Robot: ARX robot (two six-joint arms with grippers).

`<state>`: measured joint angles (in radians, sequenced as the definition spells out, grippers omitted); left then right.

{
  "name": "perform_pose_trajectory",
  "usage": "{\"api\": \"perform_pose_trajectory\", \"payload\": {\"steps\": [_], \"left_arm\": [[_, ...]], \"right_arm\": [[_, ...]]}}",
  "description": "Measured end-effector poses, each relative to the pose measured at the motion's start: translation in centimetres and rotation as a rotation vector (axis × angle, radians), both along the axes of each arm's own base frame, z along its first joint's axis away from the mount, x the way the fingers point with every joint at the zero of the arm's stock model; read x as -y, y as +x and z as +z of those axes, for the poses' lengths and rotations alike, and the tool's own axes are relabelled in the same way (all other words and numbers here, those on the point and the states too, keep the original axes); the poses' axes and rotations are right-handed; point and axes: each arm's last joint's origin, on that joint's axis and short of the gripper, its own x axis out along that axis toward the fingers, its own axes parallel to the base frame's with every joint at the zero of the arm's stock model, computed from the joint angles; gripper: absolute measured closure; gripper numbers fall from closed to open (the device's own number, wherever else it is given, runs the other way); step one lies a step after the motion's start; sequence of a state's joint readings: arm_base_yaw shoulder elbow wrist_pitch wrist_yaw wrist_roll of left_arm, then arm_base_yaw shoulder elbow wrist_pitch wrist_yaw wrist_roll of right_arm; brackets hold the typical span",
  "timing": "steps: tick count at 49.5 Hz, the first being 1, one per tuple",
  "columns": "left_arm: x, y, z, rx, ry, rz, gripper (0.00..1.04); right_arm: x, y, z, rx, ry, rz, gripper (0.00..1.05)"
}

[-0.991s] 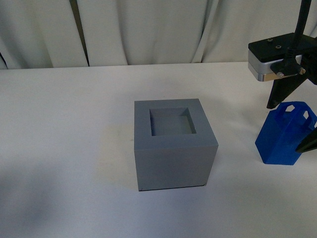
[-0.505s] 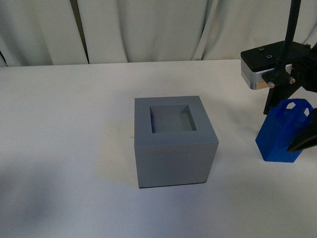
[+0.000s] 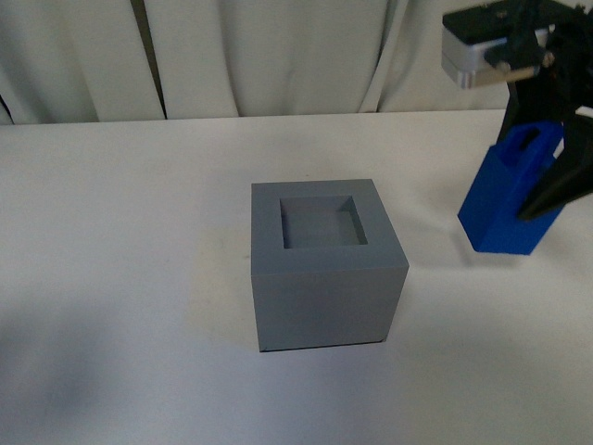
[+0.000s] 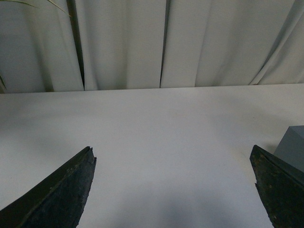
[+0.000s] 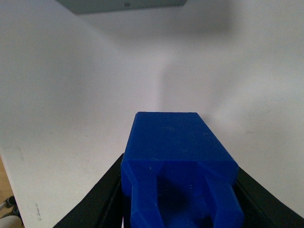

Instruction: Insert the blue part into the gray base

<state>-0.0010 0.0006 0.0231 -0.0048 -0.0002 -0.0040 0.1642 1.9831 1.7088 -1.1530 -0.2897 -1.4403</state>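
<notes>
The robot's right hand (image 3: pixel 519 181) holds the blue part (image 3: pixel 500 215) in the air to the right of the gray base (image 3: pixel 326 278). Its two black fingers (image 3: pixel 559 182) are closed on the upper end of the part, around the handle loop. A second ago the part stood on the white desk (image 3: pixel 120 232) with the hand's fingers spread on either side of it. Half a second ago the hand was lower around the loop and the part was still on the desk. Now the hand and its wrist sit higher in the front view, the part hangs tilted with its bottom end swung toward the base, and it appears clear of the desk.

In the right wrist view the blue part (image 5: pixel 178 142) fills the space between the dark fingers (image 5: pixel 102 197), with an edge of the gray base (image 5: pixel 118 4) beyond it.

The base has not moved. It sits mid-desk with its square recess facing up, and the part is well apart from it and outside the recess. The left hand (image 4: pixel 171 154) is spread wide over bare desk and grips nothing, with a corner of the gray base (image 4: pixel 292 147) beside one fingertip. A pale curtain (image 3: pixel 278 56) hangs behind the desk.
</notes>
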Motion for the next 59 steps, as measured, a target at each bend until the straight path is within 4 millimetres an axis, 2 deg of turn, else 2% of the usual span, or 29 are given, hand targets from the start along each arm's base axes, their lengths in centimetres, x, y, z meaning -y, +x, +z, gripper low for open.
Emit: {"api": "perform_pose_trajectory", "payload": {"steps": [9,19,41,59], "left_arm": [[0.0,0.0,0.0,0.000,0.000,0.000,0.06],[0.0,0.0,0.0,0.000,0.000,0.000,0.06],[0.0,0.0,0.0,0.000,0.000,0.000,0.06],[0.0,0.0,0.0,0.000,0.000,0.000,0.06]], "right_arm": [[-3.0,-0.3,3.8,0.030,0.073,0.035,0.57],[-6.0,-1.1,6.0,0.051,0.103,0.078,0.57],[-9.9,-2.6,6.3,0.053,0.096,0.143,0.57],[-12.2,-3.8,4.7,0.026,0.059,0.187,0.57]]}}
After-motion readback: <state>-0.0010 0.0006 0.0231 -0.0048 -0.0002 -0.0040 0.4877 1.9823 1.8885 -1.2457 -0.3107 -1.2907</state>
